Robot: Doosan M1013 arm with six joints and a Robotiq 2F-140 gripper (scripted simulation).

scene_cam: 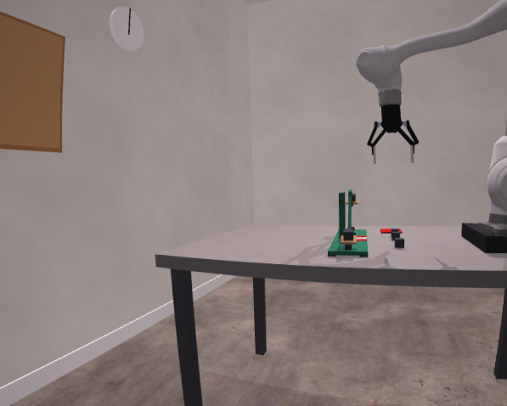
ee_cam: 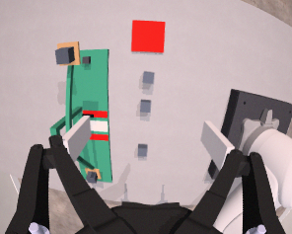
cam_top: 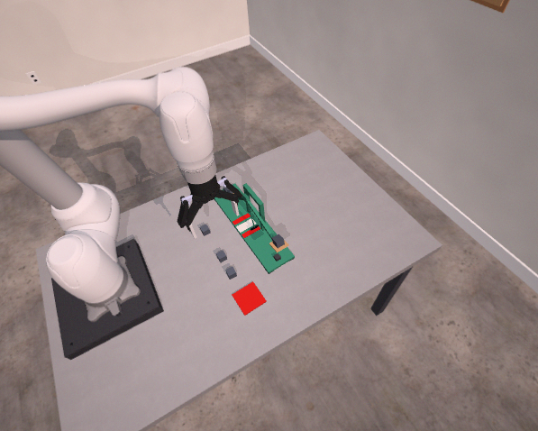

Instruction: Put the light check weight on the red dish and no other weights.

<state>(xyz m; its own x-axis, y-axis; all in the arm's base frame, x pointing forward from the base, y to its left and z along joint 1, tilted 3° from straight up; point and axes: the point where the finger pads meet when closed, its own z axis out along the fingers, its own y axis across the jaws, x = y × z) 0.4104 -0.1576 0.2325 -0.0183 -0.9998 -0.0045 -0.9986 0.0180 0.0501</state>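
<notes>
Raised dark-grey cube (cam_top: pixel 278 240) (scene_cam: pixel 352 197) (ee_cam: pixel 64 55), green rocker balance (cam_top: pixel 269 263) (scene_cam: pixel 358 251) (ee_cam: pixel 95 83) — set there for comparison, likely fake. Black two-finger gripper (cam_top: pixel 215 224) (scene_cam: pixel 393 162) (ee_cam: pixel 147 128) — fully open, empty.

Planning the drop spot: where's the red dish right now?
In the wrist view, the red dish lies flat on the table at the top, just beyond the row of three loose weights.

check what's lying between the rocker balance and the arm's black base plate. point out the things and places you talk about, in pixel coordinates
Three loose dark check weights (cam_top: pixel 221 255) (scene_cam: pixel 399 243) (ee_cam: pixel 145 106) lie in a row between the rocker balance (cam_top: pixel 271 260) (scene_cam: pixel 352 252) (ee_cam: pixel 98 80) and the black base plate (cam_top: pixel 74 344) (scene_cam: pixel 471 236) (ee_cam: pixel 238 102); the top and wrist views show it.
</notes>
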